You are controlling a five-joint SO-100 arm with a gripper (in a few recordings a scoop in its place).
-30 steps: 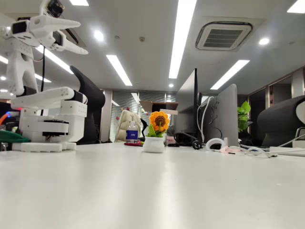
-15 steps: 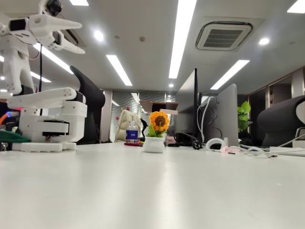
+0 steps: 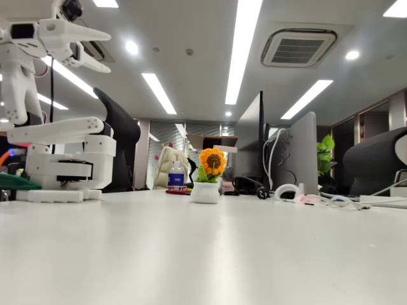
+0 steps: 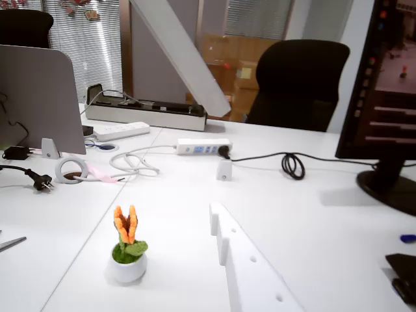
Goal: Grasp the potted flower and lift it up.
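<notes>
The arm's pincer (image 3: pixel 105 49) has drifted slightly left, lower link dropping a little.

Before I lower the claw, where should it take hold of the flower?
Probably the white pot, closing across its rounded sides from above and the arm's side. It stands upright and apart on the table, while the flower itself looks soft.

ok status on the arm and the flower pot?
End effector open, raised high at fixed view's left. Crocheted orange sunflower in white pot upright on white table, untouched. Nothing between them.
</notes>
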